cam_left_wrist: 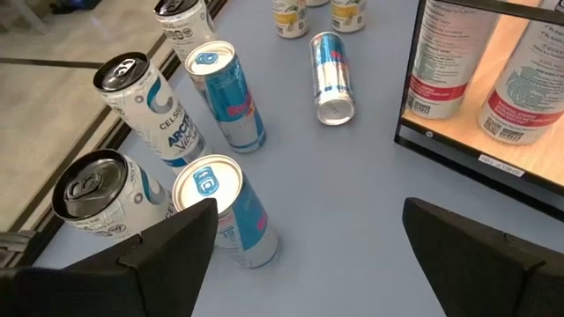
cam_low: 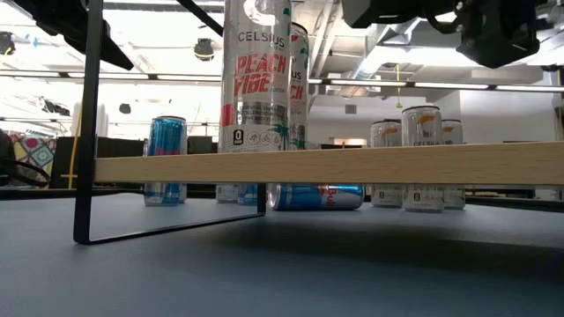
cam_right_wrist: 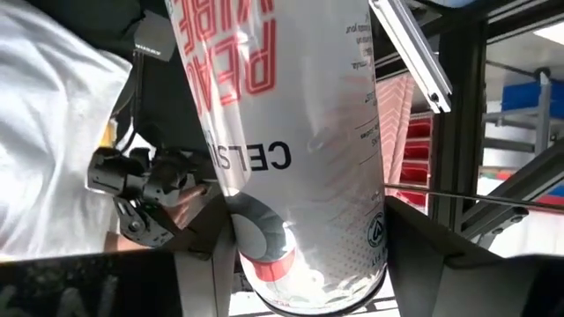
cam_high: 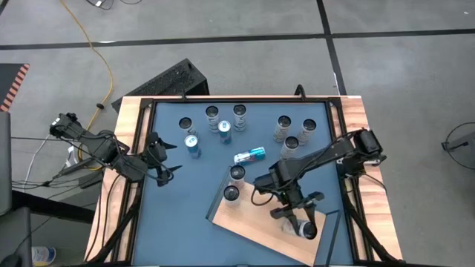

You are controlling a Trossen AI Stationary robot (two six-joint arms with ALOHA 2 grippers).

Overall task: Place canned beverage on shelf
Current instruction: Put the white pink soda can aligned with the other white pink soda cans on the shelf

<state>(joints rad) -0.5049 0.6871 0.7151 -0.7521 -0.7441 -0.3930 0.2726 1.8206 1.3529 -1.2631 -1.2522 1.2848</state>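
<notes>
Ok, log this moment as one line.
right gripper: shut on can over shelf | left gripper: open, idle at table's left | shelf: two cans standing

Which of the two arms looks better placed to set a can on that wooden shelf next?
The right. Its gripper already holds a white can over the shelf. The left gripper waits with open, empty jaws at the table's left edge.

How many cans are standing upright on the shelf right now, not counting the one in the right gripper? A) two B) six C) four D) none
A: the high view shows two upright cans on the shelf near its upper left corner, while the right gripper holds a third can over the board's right part.
</notes>
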